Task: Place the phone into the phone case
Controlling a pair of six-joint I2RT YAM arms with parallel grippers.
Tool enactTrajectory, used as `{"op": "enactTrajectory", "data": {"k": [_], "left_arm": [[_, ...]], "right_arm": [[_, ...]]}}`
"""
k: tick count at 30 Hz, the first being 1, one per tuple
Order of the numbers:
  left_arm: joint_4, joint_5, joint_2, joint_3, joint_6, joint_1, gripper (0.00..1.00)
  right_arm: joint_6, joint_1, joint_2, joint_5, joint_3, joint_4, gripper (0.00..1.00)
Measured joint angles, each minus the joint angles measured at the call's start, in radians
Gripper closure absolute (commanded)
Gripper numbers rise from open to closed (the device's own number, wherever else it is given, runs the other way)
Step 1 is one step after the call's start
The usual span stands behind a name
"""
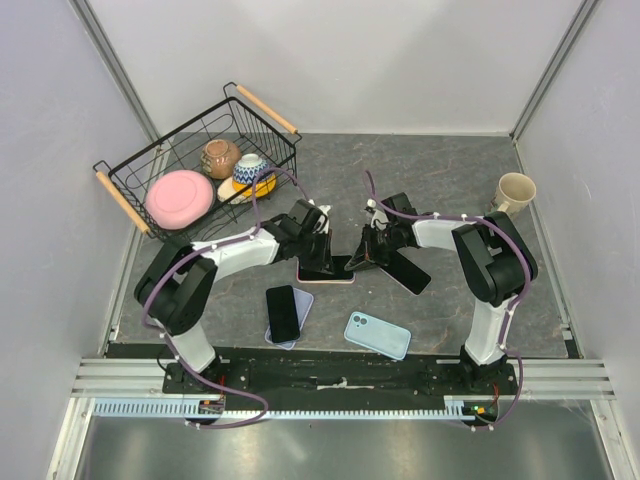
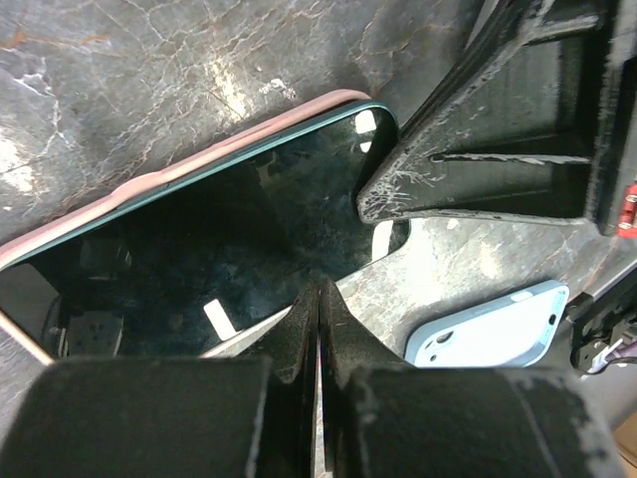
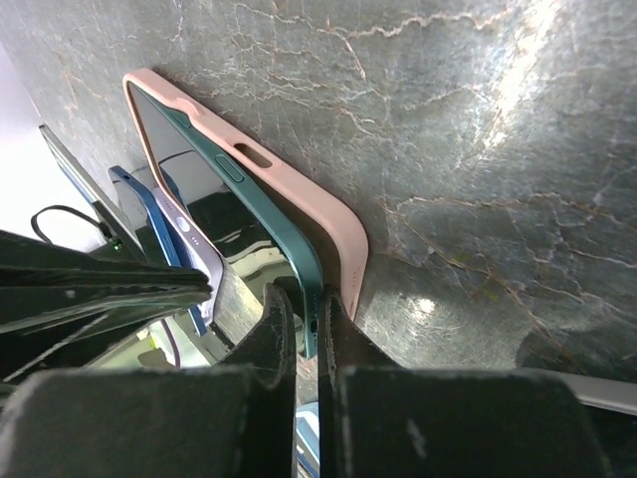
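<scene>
1. Overhead, the dark green-edged smartphone (image 1: 325, 266) sits partly in the pink silicone phone case (image 1: 342, 282), mid-frame on the grey marbled counter (image 1: 450, 310).
2. Left wrist: the left gripper (image 2: 318, 299) has its jaws clenched on nothing, over the screen.
3. Right wrist: the right gripper (image 3: 307, 304) has its jaws grasping the smartphone's edge.

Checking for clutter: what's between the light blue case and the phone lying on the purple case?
Nothing; in the top view only bare table separates the light blue case from that phone.
</scene>
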Motion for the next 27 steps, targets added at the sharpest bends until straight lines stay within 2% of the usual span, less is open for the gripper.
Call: {"op": "enactTrajectory", "data": {"k": [10,27], "left_arm": [[0.019,0.010,0.084,0.022,-0.008,-0.009,0.98],[0.014,-0.043,0.108,0.059,-0.044,-0.010,0.98]], "right_arm": [[-0.012,0.009,0.003,0.026,0.010,-0.018,1.00],[-0.037,0.032,-0.014,0.101,0.039,-0.082,0.96]]}}
